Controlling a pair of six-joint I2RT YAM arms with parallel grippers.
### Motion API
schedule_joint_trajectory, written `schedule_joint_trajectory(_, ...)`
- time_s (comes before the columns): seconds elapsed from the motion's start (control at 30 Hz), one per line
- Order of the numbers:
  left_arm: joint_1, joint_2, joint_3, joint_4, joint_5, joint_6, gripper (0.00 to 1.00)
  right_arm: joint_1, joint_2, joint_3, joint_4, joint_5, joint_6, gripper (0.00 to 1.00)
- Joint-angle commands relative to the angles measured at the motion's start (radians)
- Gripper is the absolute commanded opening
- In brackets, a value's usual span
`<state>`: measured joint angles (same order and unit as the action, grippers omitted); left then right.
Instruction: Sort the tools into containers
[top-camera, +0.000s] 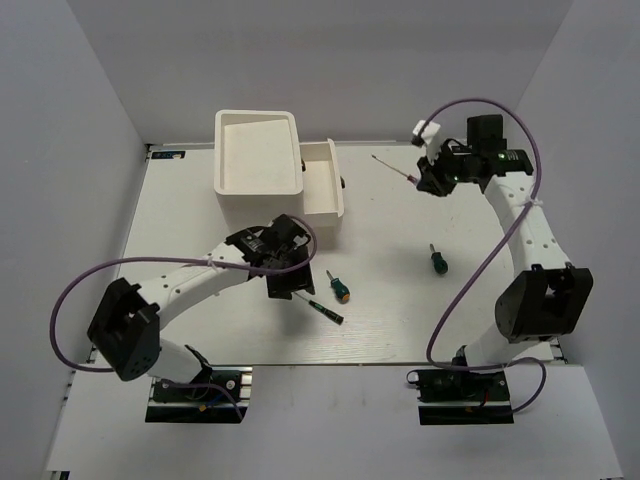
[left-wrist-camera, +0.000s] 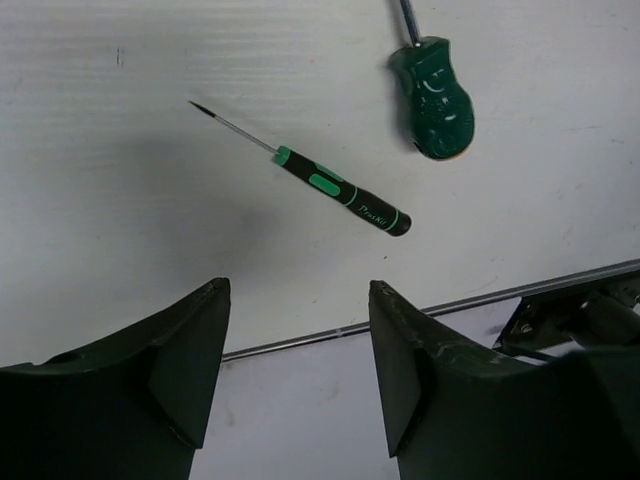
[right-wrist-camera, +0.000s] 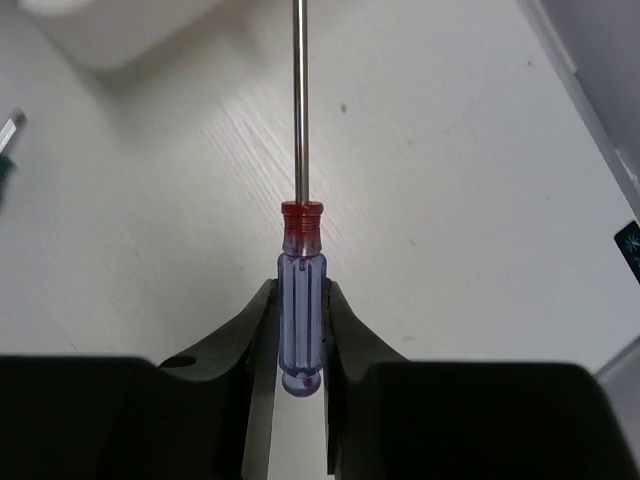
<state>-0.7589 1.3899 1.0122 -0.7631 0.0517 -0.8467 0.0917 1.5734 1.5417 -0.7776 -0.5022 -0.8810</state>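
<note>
My right gripper (right-wrist-camera: 300, 300) is shut on the translucent blue handle of a thin-shafted screwdriver (right-wrist-camera: 301, 310) with a red collar, held above the table at the back right (top-camera: 392, 167). My left gripper (left-wrist-camera: 298, 300) is open and empty, hovering over the table's middle (top-camera: 285, 287). Just beyond it lie a thin black-and-green screwdriver (left-wrist-camera: 340, 192) and a stubby green-handled screwdriver (left-wrist-camera: 435, 95). A second stubby green screwdriver (top-camera: 437, 261) lies further right. The white container (top-camera: 257, 150) stands at the back left with one drawer (top-camera: 322, 187) pulled out to its right. No pliers show.
White walls close in the table on the left, back and right. A metal strip (left-wrist-camera: 420, 308) marks the table's near edge in the left wrist view. A corner of the white container (right-wrist-camera: 110, 25) shows in the right wrist view.
</note>
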Motion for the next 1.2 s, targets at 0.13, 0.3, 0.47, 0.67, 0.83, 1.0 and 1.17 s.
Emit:
schedule_joint_trajectory(0.13,-0.028,0.146,0.149,-0.139,-0.016,-0.16,0.67,0.16,0.334,0.452,0.014,-0.102,0.852,0.0)
schedule_joint_trajectory(0.3,-0.053,0.132,0.129,-0.113,-0.055,-0.229,0.72,0.259,0.379,0.448,0.306,-0.131,1.256,0.0)
schedule_joint_trajectory(0.47,-0.072,0.132,0.105,-0.069,-0.055,-0.285,0.75,0.336,0.474,0.442,0.385,-0.104,1.474,0.0)
schedule_joint_trajectory(0.67,-0.094,0.165,0.094,-0.038,-0.064,-0.295,0.77,0.367,0.496,0.394,0.445,-0.059,1.505,0.0)
schedule_joint_trajectory(0.83,-0.105,0.208,0.103,-0.019,-0.064,-0.295,0.77,0.37,0.499,0.345,0.442,-0.078,1.464,0.35)
schedule_joint_trajectory(1.0,-0.114,0.247,0.094,-0.01,-0.041,-0.295,0.77,0.365,0.49,0.344,0.419,-0.102,1.403,0.5)
schedule_joint_trajectory(1.17,-0.134,0.291,0.134,-0.065,-0.041,-0.316,0.76,0.352,0.439,0.328,0.386,-0.11,1.323,0.53)
